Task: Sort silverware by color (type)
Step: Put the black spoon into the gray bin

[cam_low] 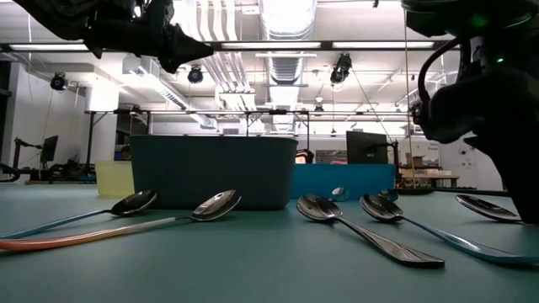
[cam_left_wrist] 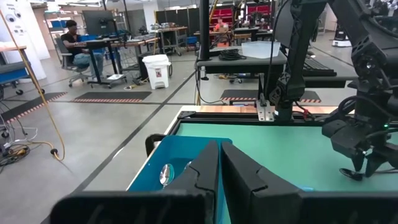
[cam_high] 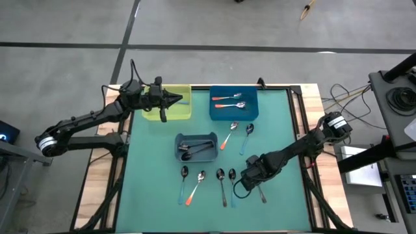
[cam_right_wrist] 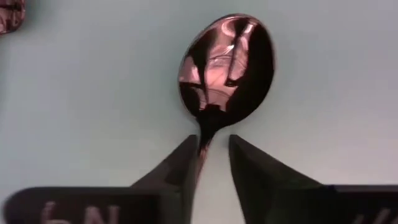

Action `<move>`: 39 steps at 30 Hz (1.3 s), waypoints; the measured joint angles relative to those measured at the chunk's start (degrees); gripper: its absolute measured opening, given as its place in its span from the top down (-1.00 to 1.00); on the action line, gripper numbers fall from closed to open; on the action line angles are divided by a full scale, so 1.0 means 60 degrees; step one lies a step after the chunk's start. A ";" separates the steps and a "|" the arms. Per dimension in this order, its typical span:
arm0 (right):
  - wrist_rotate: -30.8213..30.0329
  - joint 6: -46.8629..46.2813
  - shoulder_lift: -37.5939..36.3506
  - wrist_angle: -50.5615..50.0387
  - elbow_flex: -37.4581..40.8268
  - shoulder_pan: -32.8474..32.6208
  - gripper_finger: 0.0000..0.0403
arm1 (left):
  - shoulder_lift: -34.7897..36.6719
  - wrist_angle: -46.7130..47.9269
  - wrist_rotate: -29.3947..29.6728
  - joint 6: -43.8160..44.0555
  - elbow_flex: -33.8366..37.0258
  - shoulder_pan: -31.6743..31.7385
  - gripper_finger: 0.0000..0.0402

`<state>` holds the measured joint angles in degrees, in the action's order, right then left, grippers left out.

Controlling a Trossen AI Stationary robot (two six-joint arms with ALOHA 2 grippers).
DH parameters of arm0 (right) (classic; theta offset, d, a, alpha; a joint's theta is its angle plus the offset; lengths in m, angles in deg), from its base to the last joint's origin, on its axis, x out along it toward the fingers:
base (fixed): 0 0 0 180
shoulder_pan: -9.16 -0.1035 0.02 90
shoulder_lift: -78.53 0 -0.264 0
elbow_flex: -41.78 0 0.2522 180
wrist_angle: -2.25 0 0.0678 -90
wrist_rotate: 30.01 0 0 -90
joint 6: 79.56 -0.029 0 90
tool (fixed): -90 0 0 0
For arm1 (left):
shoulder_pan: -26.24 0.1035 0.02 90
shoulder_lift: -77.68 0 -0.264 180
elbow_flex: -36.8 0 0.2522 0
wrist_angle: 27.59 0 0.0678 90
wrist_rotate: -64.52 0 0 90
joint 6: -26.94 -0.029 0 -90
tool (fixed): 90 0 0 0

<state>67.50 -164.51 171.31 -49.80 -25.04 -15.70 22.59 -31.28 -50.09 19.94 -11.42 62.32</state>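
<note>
Several small spoons lie flat on the green table [cam_high: 279,130]. Near the front, an orange-handled one [cam_high: 195,185], a blue-handled one [cam_high: 233,185] and an all-dark one [cam_high: 221,183] lie side by side. My right gripper [cam_high: 250,177] points down over another dark spoon [cam_right_wrist: 227,62] at the front right. Its fingers are open and stand on either side of that spoon's neck. My left gripper [cam_high: 179,99] is shut, holds nothing and hovers level above the yellow-green bin [cam_high: 175,112] at the far left. My right gripper comes at the dark spoon from above, its fingers on either side of the neck [cam_right_wrist: 203,140] just behind the bowl. The neck lies right beside one finger [cam_right_wrist: 177,171], with a gap to the other. Whether that finger touches it, I cannot tell. The spoon lies flat on the table.
A blue bin [cam_high: 214,114] at the far middle holds orange-handled spoons. A grey bin [cam_high: 179,146] in the middle holds dark spoons. An orange-handled spoon [cam_high: 227,136] and a blue-handled spoon [cam_high: 247,135] lie between the bins and my right arm.
</note>
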 joint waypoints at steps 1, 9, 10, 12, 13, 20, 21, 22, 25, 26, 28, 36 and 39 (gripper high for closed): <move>0.0000 0.0034 0.0000 0.0040 0.0015 0.0000 0.68 | 0.0000 0.0000 -0.0002 0.0000 0.0000 0.0004 1.00; -0.0003 0.0593 -0.0158 0.0209 0.0036 0.0000 0.94 | 0.0000 -0.0055 -0.0002 -0.0002 -0.0067 0.0002 1.00; -0.0014 0.0625 -0.0229 0.0264 0.0040 0.0000 0.95 | 0.0000 -0.0122 -0.0002 -0.0009 -0.0077 0.0001 1.00; -0.0020 0.0674 -0.0487 0.0197 0.0040 0.0000 0.95 | 0.0000 -0.0255 0.0000 -0.0118 -0.0080 0.0004 1.00; -0.0023 0.0673 -0.0640 0.0101 0.0040 0.0000 0.95 | 0.0000 -0.0333 0.0001 -0.0181 -0.0080 0.0002 1.00; -0.0977 0.0583 -0.1938 -0.0105 0.0040 0.0029 0.95 | 0.0010 -0.0715 0.0001 -0.1003 -0.0087 0.0004 1.00; -0.1169 0.0585 -0.2167 -0.0131 0.0033 0.0074 0.95 | 0.0011 -0.0744 0.0001 -0.1183 -0.0087 0.0004 1.00; -0.1403 0.0593 -0.2377 -0.0134 0.0030 0.0123 0.95 | 0.0011 -0.0764 0.0004 -0.1363 -0.0089 0.0005 1.00; -0.2290 0.0881 -0.2972 -0.0088 -0.0080 0.0405 0.95 | 0.0007 -0.0765 0.0027 -0.1694 -0.0245 0.0048 1.00; -0.2498 0.1081 -0.3153 -0.0011 -0.0134 0.0563 0.95 | 0.0007 -0.0765 0.0044 -0.1734 -0.0335 0.0083 1.00; -0.2605 0.1602 -0.3457 0.0257 -0.0268 0.1034 0.96 | 0.0007 -0.0764 0.0283 -0.1741 -0.0552 0.0166 1.00; -0.2013 0.5049 -0.3520 0.0999 -0.1351 0.3339 0.96 | 0.0011 -0.0523 0.0522 -0.2152 -0.1035 0.0929 1.00; -0.1710 0.6479 -0.3129 0.0929 -0.2091 0.4103 0.96 | 0.0002 -0.0514 0.0522 -0.2251 -0.1006 0.1335 1.00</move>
<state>57.24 -125.64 152.53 -44.22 -37.59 8.92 22.61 -34.36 -46.95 6.43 -17.45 70.32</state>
